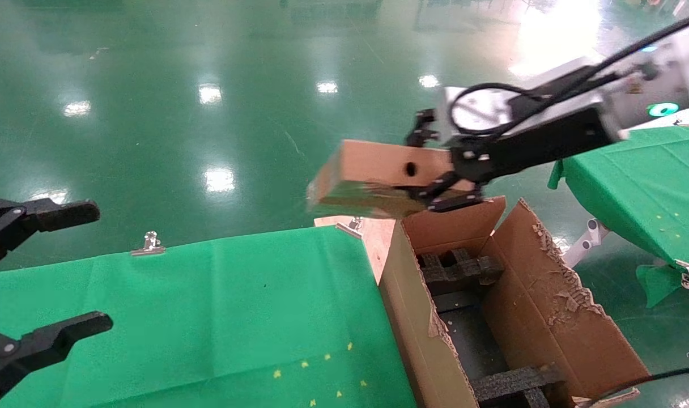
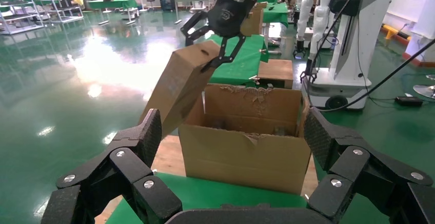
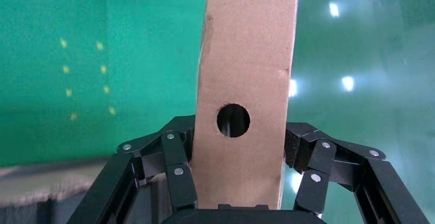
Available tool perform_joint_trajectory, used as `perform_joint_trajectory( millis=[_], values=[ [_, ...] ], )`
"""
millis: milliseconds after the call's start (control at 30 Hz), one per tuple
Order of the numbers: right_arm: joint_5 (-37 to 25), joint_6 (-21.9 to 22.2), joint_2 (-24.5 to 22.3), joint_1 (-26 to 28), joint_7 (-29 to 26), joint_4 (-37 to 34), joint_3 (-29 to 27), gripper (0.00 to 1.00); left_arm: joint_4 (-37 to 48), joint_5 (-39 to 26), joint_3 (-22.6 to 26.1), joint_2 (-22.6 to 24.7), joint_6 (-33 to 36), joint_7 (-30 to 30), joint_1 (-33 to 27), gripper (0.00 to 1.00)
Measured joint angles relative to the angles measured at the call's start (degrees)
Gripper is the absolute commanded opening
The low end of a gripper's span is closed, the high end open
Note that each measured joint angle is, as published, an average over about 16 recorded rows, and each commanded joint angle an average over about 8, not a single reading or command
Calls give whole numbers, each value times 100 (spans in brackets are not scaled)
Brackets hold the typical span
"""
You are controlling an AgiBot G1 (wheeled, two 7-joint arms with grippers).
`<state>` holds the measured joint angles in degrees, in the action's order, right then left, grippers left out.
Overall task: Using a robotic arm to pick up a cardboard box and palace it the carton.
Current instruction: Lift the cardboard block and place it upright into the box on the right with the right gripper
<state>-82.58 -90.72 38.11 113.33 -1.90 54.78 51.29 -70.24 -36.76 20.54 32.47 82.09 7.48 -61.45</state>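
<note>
The small oblong cardboard box [image 1: 373, 178], with a round hole in its top face, hangs in the air just beyond the far end of the carton [image 1: 548, 306]. My right gripper [image 1: 435, 170] is shut on the box's near end, one finger on each side; in the right wrist view the cardboard box [image 3: 246, 80] runs straight out between the fingers [image 3: 177, 167]. The left wrist view shows the cardboard box [image 2: 179, 88] tilted above the carton's [image 2: 246, 152] edge. Black foam inserts [image 1: 458, 266] line the open carton. My left gripper [image 1: 35, 277] stands open at the table's left, empty.
A green-clothed table [image 1: 208, 317] stands left of the carton, its cloth held by metal clips [image 1: 149, 243]. Another green table [image 1: 645, 187] is at the right. A wooden board [image 1: 375, 235] lies at the carton's far corner. Shiny green floor lies beyond.
</note>
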Motion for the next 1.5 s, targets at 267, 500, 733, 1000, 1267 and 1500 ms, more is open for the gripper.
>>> perform_joint_trajectory(
  millis=[267, 500, 733, 1000, 1267, 1500],
  values=[
    [-90, 5, -708, 225, 76, -200, 430, 0, 0, 0, 0, 0, 0, 0, 0, 100],
    [-132, 46, -1322, 242, 10, -283, 740, 0, 0, 0, 0, 0, 0, 0, 0, 100],
    [-84, 119, -1708, 169, -104, -270, 904, 0, 0, 1, 0, -1, -1, 0, 1, 100],
    [-18, 269, -1818, 52, -381, -345, 971, 0, 1, 1, 0, -1, -1, -1, 1, 100],
    [19, 612, -1838, -204, -1396, -621, 1045, 0, 1, 1, 0, -1, -1, -1, 1, 100],
    [120, 1077, -1950, -555, -2947, -797, 1127, 0, 1, 2, 0, -1, -1, -1, 1, 100]
  ],
)
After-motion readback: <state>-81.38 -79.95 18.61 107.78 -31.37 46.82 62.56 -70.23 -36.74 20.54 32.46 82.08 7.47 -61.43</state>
